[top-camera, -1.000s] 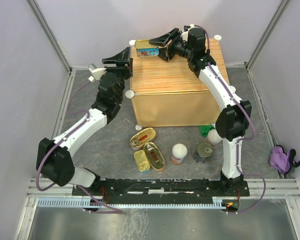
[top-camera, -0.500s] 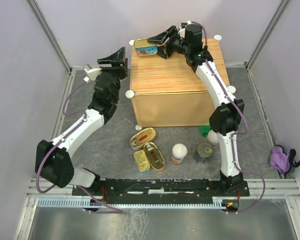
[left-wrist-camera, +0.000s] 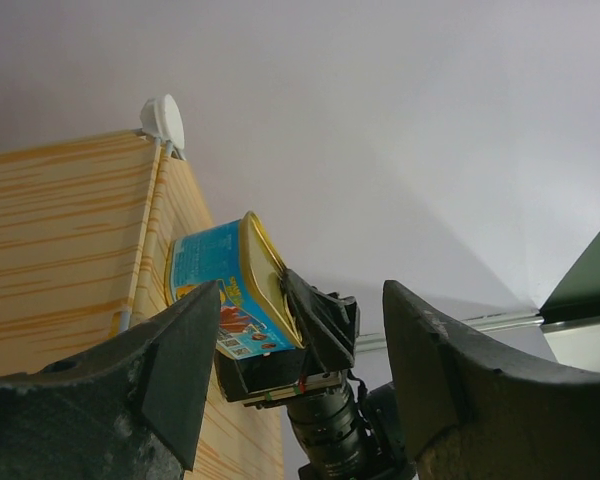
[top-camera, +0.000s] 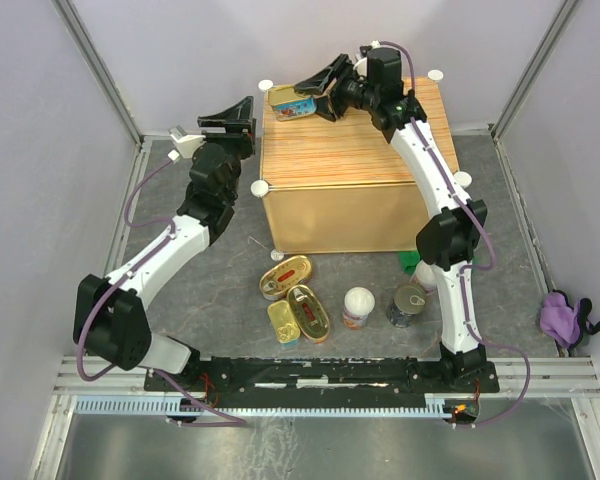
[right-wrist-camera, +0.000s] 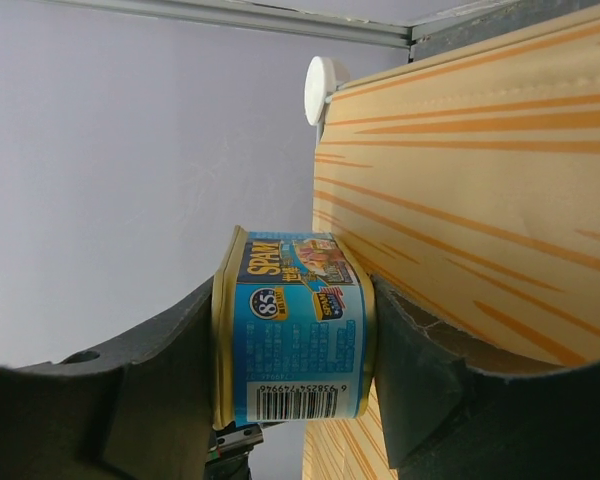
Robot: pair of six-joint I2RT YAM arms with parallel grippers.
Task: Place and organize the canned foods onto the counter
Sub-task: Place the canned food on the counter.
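A blue-labelled rectangular tin with a gold lid [top-camera: 290,100] is at the far left corner of the counter [top-camera: 350,150], and my right gripper [top-camera: 306,93] is opening around it. In the right wrist view the tin [right-wrist-camera: 298,372] sits between the fingers [right-wrist-camera: 170,360], its base toward the striped top [right-wrist-camera: 480,200]; contact is unclear. My left gripper [top-camera: 232,115] hangs open just left of the counter, holding nothing. Its wrist view looks between its fingers [left-wrist-camera: 180,350] at the tin [left-wrist-camera: 212,272]. More tins lie on the floor: two oval gold ones [top-camera: 285,276] [top-camera: 308,312], a rectangular one [top-camera: 283,322], a white-lidded cylinder [top-camera: 359,307] and a dark cylinder [top-camera: 409,304].
A green cloth [top-camera: 412,262] and another white tin [top-camera: 429,272] lie by the counter's near right corner, partly behind the right arm. A purple object [top-camera: 565,315] sits at the right wall. White knobs [top-camera: 260,187] mark the counter's corners.
The right arm has lowered slightly with the tin at the counter's far left corner. The left gripper has drawn back slightly to the left.
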